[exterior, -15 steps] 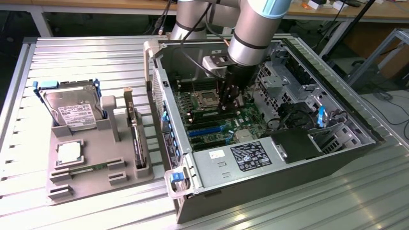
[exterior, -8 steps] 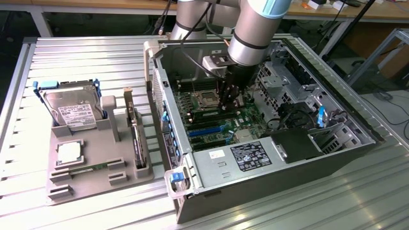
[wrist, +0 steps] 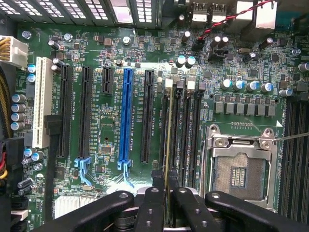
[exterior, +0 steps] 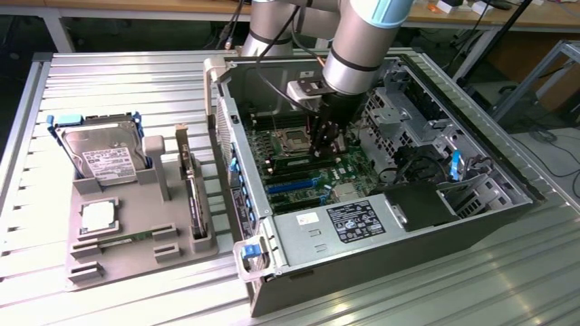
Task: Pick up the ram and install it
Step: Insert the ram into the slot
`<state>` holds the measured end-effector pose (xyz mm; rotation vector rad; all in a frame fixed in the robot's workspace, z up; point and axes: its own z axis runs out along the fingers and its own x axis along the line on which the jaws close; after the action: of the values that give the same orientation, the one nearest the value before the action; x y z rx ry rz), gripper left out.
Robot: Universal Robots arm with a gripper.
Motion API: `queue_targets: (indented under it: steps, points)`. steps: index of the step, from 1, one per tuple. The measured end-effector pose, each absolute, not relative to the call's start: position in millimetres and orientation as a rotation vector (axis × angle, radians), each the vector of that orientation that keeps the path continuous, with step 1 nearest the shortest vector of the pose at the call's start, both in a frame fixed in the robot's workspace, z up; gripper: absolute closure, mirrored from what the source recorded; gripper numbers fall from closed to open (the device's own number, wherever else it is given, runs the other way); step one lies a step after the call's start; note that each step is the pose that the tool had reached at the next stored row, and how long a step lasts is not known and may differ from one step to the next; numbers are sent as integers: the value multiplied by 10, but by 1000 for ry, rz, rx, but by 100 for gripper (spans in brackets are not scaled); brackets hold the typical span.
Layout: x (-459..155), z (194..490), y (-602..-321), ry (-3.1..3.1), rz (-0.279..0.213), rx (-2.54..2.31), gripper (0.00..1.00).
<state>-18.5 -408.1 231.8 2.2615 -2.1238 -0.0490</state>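
My gripper reaches down into the open computer case, just over the motherboard. In the wrist view its black fingers stand close together on the ram. The ram shows edge-on as a thin yellow-green strip. It stands in line with one of the black memory slots, beside the processor socket. Whether it is fully seated in the slot I cannot tell. In the exterior view the gripper's fingers hide only part of the ram.
A grey tray on the exterior view's left holds a hard drive, a silver-topped processor chip and a dark upright expansion card. The processor socket is bare. Expansion slots, one of them blue, lie beside the memory slots. Case walls surround the gripper.
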Motion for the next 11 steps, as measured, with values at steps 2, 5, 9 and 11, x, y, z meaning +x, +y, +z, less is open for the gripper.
queue_targets:
  steps: [2,5,9,11]
  points:
    - [-180,2320,-4087,-2123,-49,2261,87]
    - [-179,2315,-4089,-2123,-49,2261,87]
    - [-179,2282,-4090,-2122,-48,2260,87]
    - [-179,2277,-4089,-2122,-49,2260,87]
